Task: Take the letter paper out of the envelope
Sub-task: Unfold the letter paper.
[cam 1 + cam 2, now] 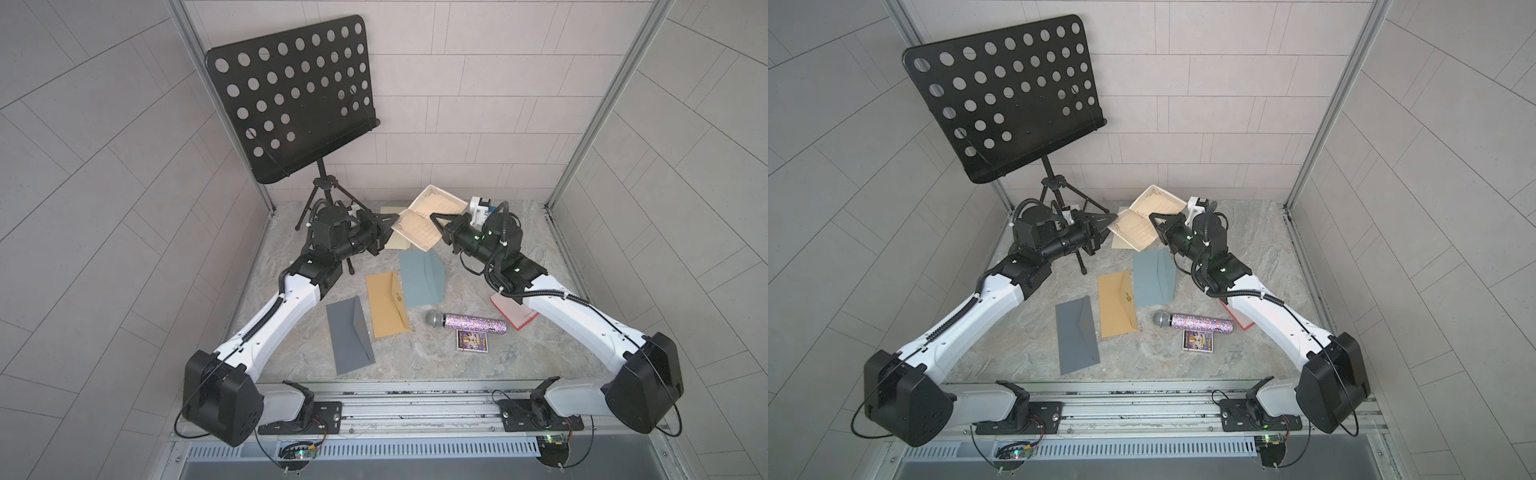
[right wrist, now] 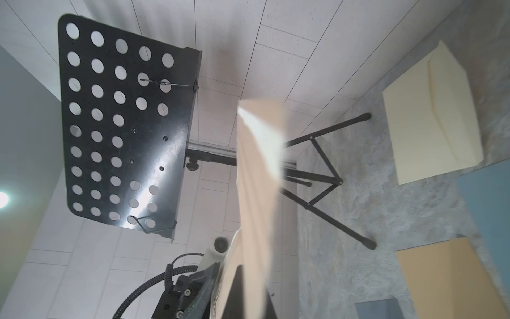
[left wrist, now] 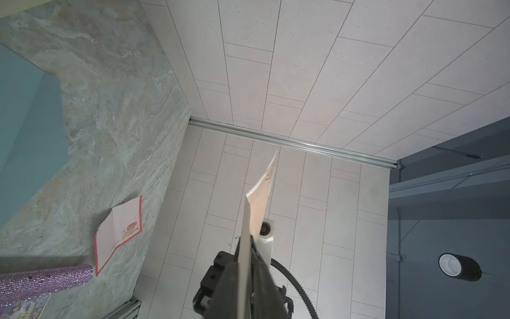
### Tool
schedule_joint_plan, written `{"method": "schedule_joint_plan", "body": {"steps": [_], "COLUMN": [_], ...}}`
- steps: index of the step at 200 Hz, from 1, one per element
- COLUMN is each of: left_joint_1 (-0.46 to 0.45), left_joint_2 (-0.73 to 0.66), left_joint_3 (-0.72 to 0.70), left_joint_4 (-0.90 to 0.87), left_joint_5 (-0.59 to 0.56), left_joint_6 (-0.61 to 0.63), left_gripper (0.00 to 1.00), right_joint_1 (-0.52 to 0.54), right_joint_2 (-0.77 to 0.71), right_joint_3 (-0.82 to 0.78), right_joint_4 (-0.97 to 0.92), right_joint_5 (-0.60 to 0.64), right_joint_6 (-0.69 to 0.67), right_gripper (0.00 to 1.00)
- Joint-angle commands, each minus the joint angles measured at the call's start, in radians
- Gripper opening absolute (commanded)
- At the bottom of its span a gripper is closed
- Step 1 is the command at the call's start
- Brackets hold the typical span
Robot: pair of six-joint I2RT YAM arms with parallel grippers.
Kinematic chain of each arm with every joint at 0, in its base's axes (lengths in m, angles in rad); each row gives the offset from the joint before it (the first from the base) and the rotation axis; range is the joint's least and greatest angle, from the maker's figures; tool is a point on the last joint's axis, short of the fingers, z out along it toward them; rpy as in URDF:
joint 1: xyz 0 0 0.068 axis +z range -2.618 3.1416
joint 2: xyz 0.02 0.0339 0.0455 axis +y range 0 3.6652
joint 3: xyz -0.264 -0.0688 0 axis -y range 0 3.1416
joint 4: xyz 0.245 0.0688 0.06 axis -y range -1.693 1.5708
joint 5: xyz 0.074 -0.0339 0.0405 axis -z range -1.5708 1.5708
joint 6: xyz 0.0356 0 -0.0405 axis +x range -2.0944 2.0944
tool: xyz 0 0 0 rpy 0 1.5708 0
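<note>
1. Nearest us, a grey envelope (image 1: 349,334) lies flat on the table (image 1: 478,365).
2. Left of centre, the left gripper (image 1: 390,224) meets an edge of the letter paper (image 1: 419,228); its jaws pinch it.
3. Between the arms, that paper hangs unfolded above the cream envelope (image 1: 395,242), fully out of it.
4. Rightward, we see the right gripper (image 1: 436,220) clamped on the paper's other edge.

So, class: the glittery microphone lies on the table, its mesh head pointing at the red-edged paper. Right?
Not quite: the glittery microphone lies on the table, but its mesh head points at the tan envelope, as both top views show.
</note>
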Motion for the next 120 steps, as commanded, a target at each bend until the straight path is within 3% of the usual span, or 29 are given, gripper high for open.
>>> {"method": "schedule_joint_plan", "body": {"steps": [1, 14, 40, 70, 120], "left_joint_1": [-0.001, -0.001, -0.001, -0.002, -0.006], "left_joint_2": [-0.054, -0.075, -0.084, -0.070, -0.092], "left_joint_3": [-0.001, 0.027, 0.090, 0.091, 0.009], "left_joint_4": [-0.175, -0.343, -0.585, -0.702, -0.720], "left_joint_5": [0.026, 0.003, -0.028, -0.012, -0.002], "left_joint_6": [0.083, 0.171, 0.353, 0.483, 0.531], "left_gripper": [0.77, 0.87, 0.87, 0.85, 0.81], "right_joint_1": [-0.027, -0.044, -0.116, -0.186, -0.272], "right_joint_2": [-0.037, -0.034, -0.026, 0.024, 0.201], "right_joint_3": [0.115, 0.188, 0.207, 0.153, 0.166], "right_joint_4": [-0.335, -0.544, -0.791, -0.915, -0.982], "right_joint_5": [-0.044, -0.024, -0.001, 0.002, 0.026], "right_joint_6": [-0.300, -0.483, -0.715, -0.791, -0.930], "right_gripper": [0.00, 0.00, 0.00, 0.00, 0.00]}}
